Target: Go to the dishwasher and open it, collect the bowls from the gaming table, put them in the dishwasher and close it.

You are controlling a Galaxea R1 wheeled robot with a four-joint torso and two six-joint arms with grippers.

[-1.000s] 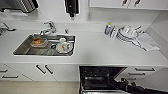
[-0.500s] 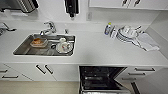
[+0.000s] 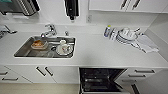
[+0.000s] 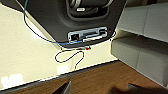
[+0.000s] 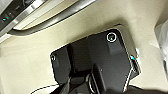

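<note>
The dishwasher (image 3: 100, 80) stands open under the white counter (image 3: 100, 55), and its dark interior with a rack shows from above. In the right wrist view the dishwasher's steel bar handle (image 5: 50, 20) runs beside the door's top edge (image 5: 15, 12), where small lights glow. The bowls and the gaming table are out of view. Both wrist views look down past the robot's own dark base onto the pale floor.
A steel sink (image 3: 22, 51) holding dishes is set in the counter at the left, with a tap (image 3: 50, 30) behind it. White dishes (image 3: 127, 36), a bottle (image 3: 107, 31) and a cloth (image 3: 147, 45) lie at the right. A grey sofa (image 4: 142, 37) stands beside wood flooring (image 4: 100, 80).
</note>
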